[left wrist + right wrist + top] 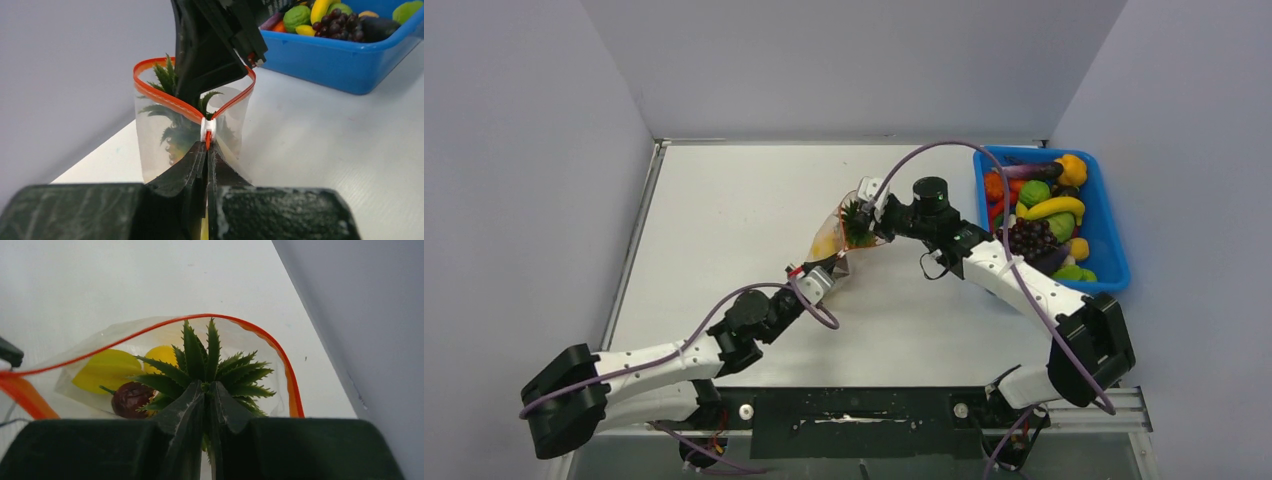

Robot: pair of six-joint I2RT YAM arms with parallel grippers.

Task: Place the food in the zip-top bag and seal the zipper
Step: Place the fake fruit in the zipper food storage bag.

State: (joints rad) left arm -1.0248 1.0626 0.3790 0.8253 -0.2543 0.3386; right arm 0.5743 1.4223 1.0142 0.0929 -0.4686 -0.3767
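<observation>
We see the zip-top bag [842,236] standing near the middle of the table [724,220], its mouth held open in a loop outlined by the red zipper [227,321]. The left gripper [207,150] comes in from the bag's 7 o'clock in the top view. Its jaws are pressed together on the near end of the zipper strip, just under a small white slider [208,128], so that corner of the bag sits right between the fingertips. The right gripper [207,392] reaches in from the bag's 2 o'clock and dips into the open mouth. Its jaws are nearly together, pinching the green crown of the pineapple [220,371], whose leaves fan out above the fingertips toward 12 o'clock in the right wrist view. We cannot see the pineapple's body past the crown there, though through the clear wall in the left wrist view it hangs inside the bag. Deeper in the bag, at 9 to 10 o'clock of the crown, lie a yellow piece [106,371], a second rounder yellow piece [159,355] and a dark reddish-brown piece [129,398]. Well apart from the bag, at its 3 o'clock in the top view, stands a blue bin [1114,245] holding more toy food, among it a banana [1054,207] and grapes [1029,238].
</observation>
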